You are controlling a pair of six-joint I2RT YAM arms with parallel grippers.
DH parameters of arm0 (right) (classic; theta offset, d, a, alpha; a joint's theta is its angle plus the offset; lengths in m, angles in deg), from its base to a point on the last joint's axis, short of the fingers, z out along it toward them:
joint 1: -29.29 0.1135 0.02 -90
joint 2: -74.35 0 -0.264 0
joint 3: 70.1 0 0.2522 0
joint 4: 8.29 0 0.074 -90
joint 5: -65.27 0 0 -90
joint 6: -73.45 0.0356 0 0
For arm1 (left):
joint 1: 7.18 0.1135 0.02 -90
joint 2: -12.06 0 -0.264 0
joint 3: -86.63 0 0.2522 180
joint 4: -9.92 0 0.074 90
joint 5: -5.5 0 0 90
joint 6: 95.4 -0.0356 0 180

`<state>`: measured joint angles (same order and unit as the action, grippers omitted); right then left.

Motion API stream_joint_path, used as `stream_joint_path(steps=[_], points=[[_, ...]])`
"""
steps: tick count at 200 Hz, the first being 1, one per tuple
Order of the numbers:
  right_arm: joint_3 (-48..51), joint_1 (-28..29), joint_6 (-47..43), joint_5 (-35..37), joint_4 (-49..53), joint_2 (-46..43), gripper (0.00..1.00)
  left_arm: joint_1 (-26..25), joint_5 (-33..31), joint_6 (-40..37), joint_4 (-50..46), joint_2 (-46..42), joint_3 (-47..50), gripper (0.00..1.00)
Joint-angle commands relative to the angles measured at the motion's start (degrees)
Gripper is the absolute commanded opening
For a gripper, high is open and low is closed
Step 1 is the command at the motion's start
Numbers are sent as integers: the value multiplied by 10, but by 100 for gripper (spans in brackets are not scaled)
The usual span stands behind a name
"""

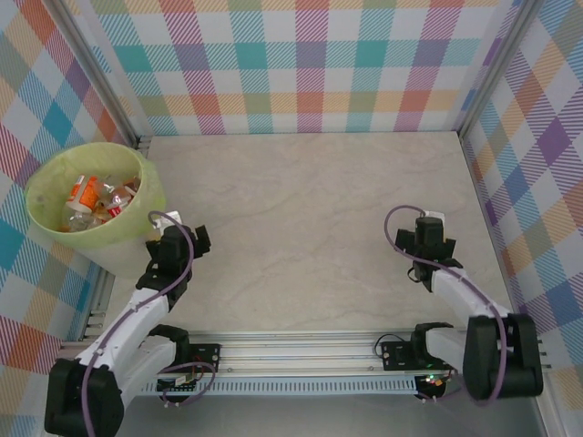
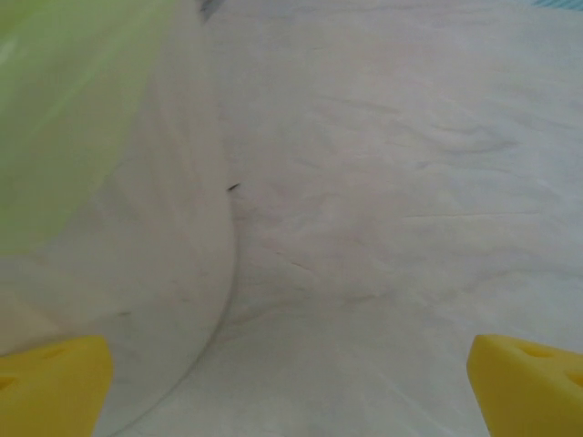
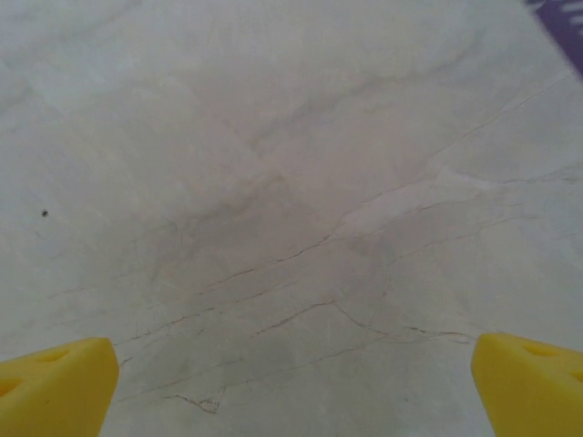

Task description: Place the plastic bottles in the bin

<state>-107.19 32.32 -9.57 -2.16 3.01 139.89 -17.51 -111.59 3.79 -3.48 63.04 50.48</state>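
Sees the bin [image 1: 109,248] at the left edge of the table [image 1: 310,209], by the checked left wall [image 1: 36,100]. Finds the bottles [image 1: 96,198] heaped inside it, orange and red labels among clear plastic; cannot count them. Locates the left gripper [image 2: 291,391] just beside the bin's near right side, well above the table, with jaws spread wide and nothing between the yellow fingertips [image 2: 50,387]. From the left wrist, catches the bin's pale side and lime-green liner [image 2: 64,109] close on the left, marbled table on the right. Cannot tell whether gripper and bin touch. Locates the right gripper [image 3: 291,387] well apart from the bin, over the right half of the table, with jaws equally wide and empty, aimed down at grey-veined surface. Notes a small dark speck [image 3: 44,213] on the table there. Traces the left arm [image 1: 137,309] and right arm [image 1: 465,296] back to their bases on the rail [image 1: 301,350] at the near edge, with a purple cable [image 1: 387,229] looping along each.
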Motion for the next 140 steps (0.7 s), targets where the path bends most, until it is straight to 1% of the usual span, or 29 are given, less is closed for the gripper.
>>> stream_joint_path(steps=[1,19,26,32,36,46,55,65,84,89,95,101,105,113,123,140], points=[[-32,-22,-42,-114,-93,52,100,44,34,-11,145,63,18,100],[-32,-32,-55,-171,-190,94,100,61,75,-43,249,154,35,100],[-37,-35,-58,-187,-219,113,100,71,113,-48,233,174,15,100],[-43,-37,-61,-195,-236,128,100,78,143,-57,252,191,8,100],[-48,-37,-63,-199,-248,138,100,80,158,-61,273,205,9,100],[-52,-37,-57,-213,-282,158,100,85,188,-67,370,240,23,100],[-52,-41,-45,-234,-310,174,100,86,210,-79,425,269,25,100],[-43,-41,-57,-264,-349,195,100,87,226,-86,441,302,15,100],[7,-40,-59,-269,-474,228,100,87,270,-101,487,364,9,100],[12,-41,-57,-264,-486,227,100,87,270,-102,509,383,12,100],[6,-40,-52,-246,-462,221,100,88,266,-100,543,396,16,100],[4,-40,-50,-240,-460,222,100,88,262,-97,510,385,11,100],[6,-37,-51,-236,-466,223,100,87,248,-93,488,381,4,100],[6,-36,-52,-234,-462,223,100,81,215,-88,494,390,-2,100],[5,-36,-52,-234,-462,223,100,61,163,-92,476,387,-8,100],[5,-35,-53,-236,-463,223,100,55,154,-93,486,388,-5,100]])
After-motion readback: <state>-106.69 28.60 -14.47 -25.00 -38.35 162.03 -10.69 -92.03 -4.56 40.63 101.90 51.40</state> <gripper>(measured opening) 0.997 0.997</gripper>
